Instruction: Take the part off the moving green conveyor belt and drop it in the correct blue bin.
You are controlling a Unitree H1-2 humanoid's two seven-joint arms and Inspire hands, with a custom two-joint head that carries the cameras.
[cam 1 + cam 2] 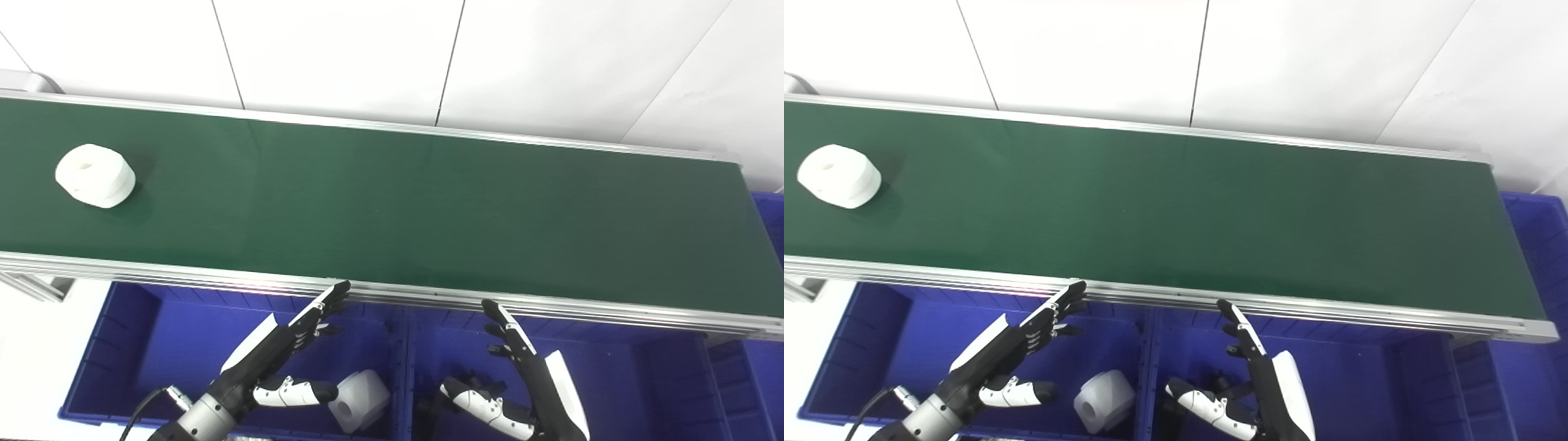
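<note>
Both hands wait empty with fingers spread, hovering over the bins at the near rail of the belt [392,202], likely so either can reach out once something rides within range. The left hand [288,352] hangs above the left bin [122,343], the right hand [520,380] above the right bin [643,380]. The white part [95,175] lies far left on the belt, well apart from both. The left bin already holds one white piece [361,401]; what lies in the right bin is hidden.
</note>
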